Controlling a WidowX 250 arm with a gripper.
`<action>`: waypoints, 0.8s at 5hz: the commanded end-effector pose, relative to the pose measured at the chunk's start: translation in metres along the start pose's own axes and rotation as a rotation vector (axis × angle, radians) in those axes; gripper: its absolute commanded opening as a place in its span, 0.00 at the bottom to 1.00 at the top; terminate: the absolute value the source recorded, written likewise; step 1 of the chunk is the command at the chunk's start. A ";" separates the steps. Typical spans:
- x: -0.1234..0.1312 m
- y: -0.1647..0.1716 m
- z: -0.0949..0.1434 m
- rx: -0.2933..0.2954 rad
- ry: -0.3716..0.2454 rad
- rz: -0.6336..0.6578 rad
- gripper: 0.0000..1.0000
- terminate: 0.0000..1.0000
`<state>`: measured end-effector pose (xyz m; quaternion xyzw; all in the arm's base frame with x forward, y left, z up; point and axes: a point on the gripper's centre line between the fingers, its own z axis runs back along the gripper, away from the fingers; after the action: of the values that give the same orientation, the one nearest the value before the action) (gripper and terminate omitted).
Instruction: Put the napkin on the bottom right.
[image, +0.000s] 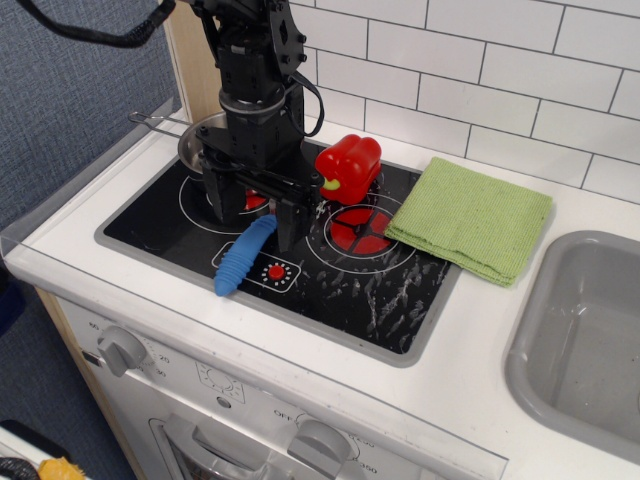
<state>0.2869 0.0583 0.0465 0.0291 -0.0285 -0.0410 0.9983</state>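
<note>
The light green napkin (471, 217) lies folded flat at the back right, half on the cooktop's rim and half on the white counter. The bottom right corner (395, 310) of the glossy black cooktop is bare. My black gripper (251, 218) points down over the left burner rings, its fingers (286, 222) spread apart and holding nothing. It stands well to the left of the napkin, just above a blue ridged object.
A red pepper (348, 171) stands on the back right burner beside the gripper. A blue ridged object (244, 256) lies at the cooktop's front. A metal pot (200, 139) sits behind the arm. A grey sink (585, 335) lies to the right.
</note>
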 end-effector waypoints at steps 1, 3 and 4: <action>0.000 0.000 0.000 0.000 0.000 0.000 1.00 0.00; 0.027 -0.057 0.014 -0.054 -0.066 -0.136 1.00 0.00; 0.054 -0.090 0.020 -0.064 -0.109 -0.179 1.00 0.00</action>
<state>0.3300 -0.0385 0.0509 -0.0046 -0.0592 -0.1329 0.9894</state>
